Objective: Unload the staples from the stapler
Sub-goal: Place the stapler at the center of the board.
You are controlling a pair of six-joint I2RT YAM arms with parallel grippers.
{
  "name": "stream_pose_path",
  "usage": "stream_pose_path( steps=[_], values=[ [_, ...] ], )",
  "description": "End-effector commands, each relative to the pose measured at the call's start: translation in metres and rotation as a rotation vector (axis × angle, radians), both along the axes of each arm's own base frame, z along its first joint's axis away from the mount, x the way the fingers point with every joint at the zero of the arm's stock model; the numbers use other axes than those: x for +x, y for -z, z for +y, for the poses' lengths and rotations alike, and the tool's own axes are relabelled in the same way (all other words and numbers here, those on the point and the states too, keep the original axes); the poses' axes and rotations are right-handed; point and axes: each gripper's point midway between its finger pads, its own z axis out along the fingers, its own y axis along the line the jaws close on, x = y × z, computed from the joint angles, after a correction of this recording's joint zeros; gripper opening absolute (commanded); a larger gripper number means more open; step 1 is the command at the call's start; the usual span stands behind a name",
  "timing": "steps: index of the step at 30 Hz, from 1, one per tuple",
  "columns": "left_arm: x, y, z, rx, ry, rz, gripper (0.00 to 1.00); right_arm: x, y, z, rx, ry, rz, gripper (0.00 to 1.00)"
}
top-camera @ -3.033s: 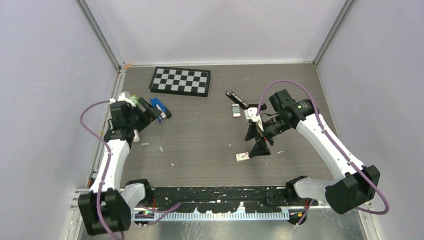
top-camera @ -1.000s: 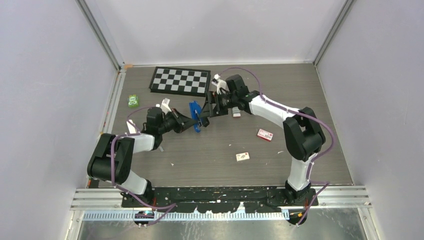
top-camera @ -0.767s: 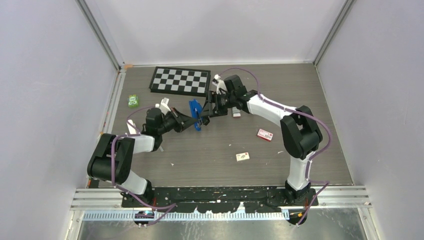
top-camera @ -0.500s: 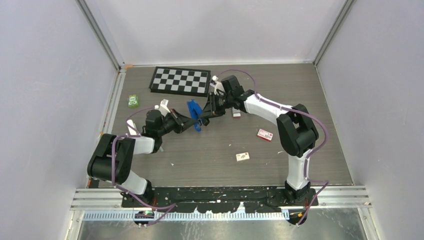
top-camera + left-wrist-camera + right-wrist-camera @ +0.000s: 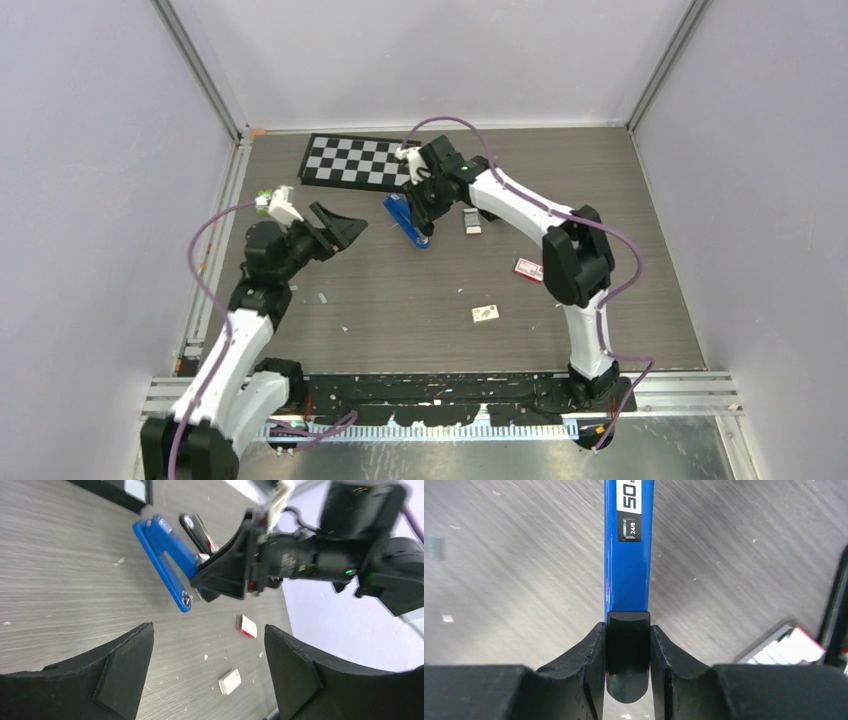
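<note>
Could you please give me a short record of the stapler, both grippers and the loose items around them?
stapler: blue, clamped at its black end by the right gripper
right gripper: shut on the stapler
left gripper: open, empty, apart from the stapler
other items: checkerboard at far edge; red box and white box lying loose

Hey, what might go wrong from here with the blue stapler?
The right gripper pinches only the black end of the blue stapler, so the long body may pivot or slip out. The left gripper stands open and apart from it, so nothing steadies the far end.
</note>
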Motion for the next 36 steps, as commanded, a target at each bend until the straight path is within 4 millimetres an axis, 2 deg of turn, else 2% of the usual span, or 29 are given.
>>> stream_pose_path(
  steps=[1,4,7,11,13,15,18,21,24,27,30,32,36],
  values=[
    [-0.030,0.005,0.046,0.273,-0.145,0.005,0.88,0.016,0.003,-0.003,-0.306,-0.152,-0.222,0.01],
    [-0.047,-0.008,0.059,0.309,-0.188,-0.039,0.94,0.021,0.018,0.001,-0.417,-0.206,-0.234,0.03],
    [-0.058,-0.007,0.062,0.336,-0.185,-0.033,0.95,0.024,0.025,0.007,-0.468,-0.233,-0.257,0.09],
    [-0.066,-0.001,0.059,0.332,-0.157,-0.010,0.95,0.026,0.022,0.013,-0.462,-0.237,-0.262,0.41],
    [-0.069,0.001,0.058,0.323,-0.153,-0.003,0.95,0.027,0.013,0.014,-0.447,-0.235,-0.273,0.53],
    [-0.071,0.003,0.056,0.307,-0.150,0.003,0.95,0.024,-0.004,0.014,-0.417,-0.228,-0.290,0.65],
    [-0.073,0.013,0.052,0.274,-0.141,0.039,0.95,0.013,-0.052,0.012,-0.319,-0.220,-0.337,0.79],
    [-0.075,0.036,0.051,0.230,-0.156,0.140,0.91,-0.012,-0.094,0.006,-0.176,-0.257,-0.335,0.86],
    [-0.077,0.066,0.054,0.210,-0.200,0.289,0.85,-0.055,-0.114,-0.007,-0.019,-0.359,-0.267,0.87],
    [-0.075,0.086,0.064,0.248,-0.256,0.389,0.68,-0.106,-0.125,-0.021,0.155,-0.473,-0.210,0.87],
    [-0.073,0.102,0.078,0.311,-0.321,0.472,0.57,-0.143,-0.127,-0.042,0.255,-0.541,-0.221,0.91],
    [-0.071,0.112,0.089,0.357,-0.373,0.520,0.49,-0.153,-0.127,-0.056,0.302,-0.549,-0.255,0.95],
    [-0.072,0.133,0.107,0.440,-0.461,0.636,0.46,-0.135,-0.134,-0.082,0.390,-0.437,-0.285,0.98]
  ],
)
